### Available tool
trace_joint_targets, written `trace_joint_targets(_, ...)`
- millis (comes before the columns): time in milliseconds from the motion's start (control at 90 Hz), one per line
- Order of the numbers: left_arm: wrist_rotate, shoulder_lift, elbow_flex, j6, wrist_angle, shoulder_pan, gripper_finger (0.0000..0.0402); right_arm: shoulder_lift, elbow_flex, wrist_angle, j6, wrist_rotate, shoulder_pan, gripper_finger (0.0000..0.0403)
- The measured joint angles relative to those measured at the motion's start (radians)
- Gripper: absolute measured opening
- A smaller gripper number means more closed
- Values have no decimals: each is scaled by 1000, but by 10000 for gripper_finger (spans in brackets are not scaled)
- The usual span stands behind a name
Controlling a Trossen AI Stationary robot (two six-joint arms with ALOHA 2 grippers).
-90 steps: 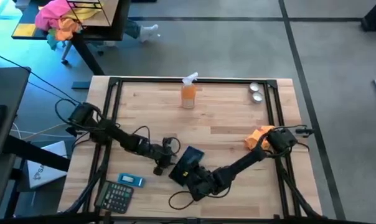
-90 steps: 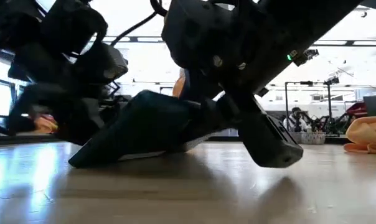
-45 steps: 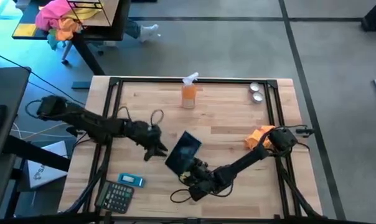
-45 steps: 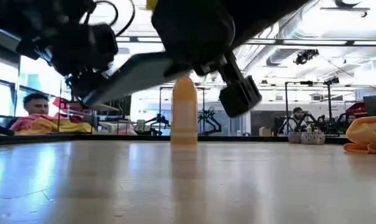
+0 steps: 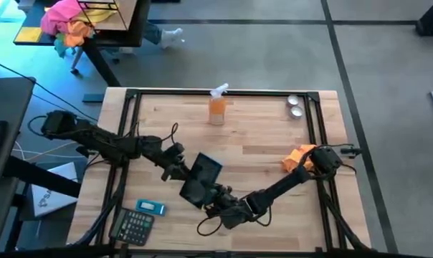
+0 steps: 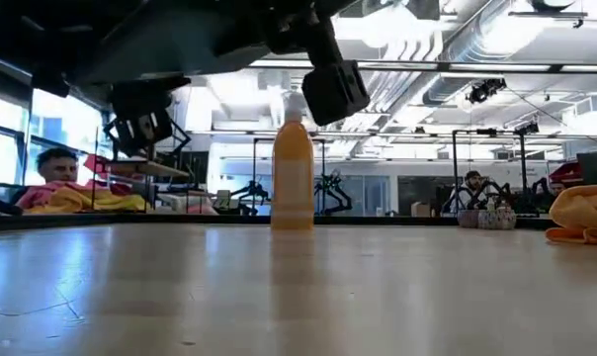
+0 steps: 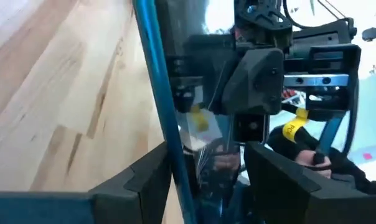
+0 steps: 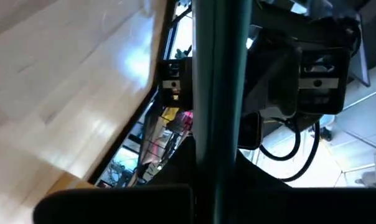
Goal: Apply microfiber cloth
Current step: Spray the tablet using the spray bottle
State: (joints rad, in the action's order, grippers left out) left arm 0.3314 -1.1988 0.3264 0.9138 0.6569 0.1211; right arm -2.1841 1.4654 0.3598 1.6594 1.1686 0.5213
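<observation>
The right gripper holds the phone (image 5: 200, 179) above the table (image 5: 259, 143); the left gripper (image 5: 182, 170) is open around the opposite edge. The cloth (image 5: 298, 158) lies bunched near the right edge.

This looks like a robotics lab. A butcher-block workbench (image 5: 259, 136) with a black frame stands on grey concrete floor. Beyond it, the low view shows an open hall with exposed ceiling ducts (image 6: 476, 44), strip lights, what seem to be other robot arms on stands (image 6: 501, 193), and a seated person (image 6: 56, 173).
</observation>
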Motion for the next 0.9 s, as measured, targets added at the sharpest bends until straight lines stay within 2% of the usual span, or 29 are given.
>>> trace_joint_targets(211, -11, 0, 0, 7, -4, 7, 114, 0, 0, 13, 3, -23, -20, 1)
trace_joint_targets(422, 2, 2, -3, -109, 51, 16, 32, 2, 1, 59, -12, -37, -21, 10)
trace_joint_targets(544, 17, 4, -3, -167, 105, 10, 11, 5, 1, 73, -40, -69, -9, 53)
trace_joint_targets(689, 6, 42, -2, -243, 114, -5, 8, 24, 1, 70, -187, -88, 0, 122)
trace_joint_targets(900, -3, 162, 4, -312, 132, -64, 7, 147, -1, 19, -358, -87, 7, 204)
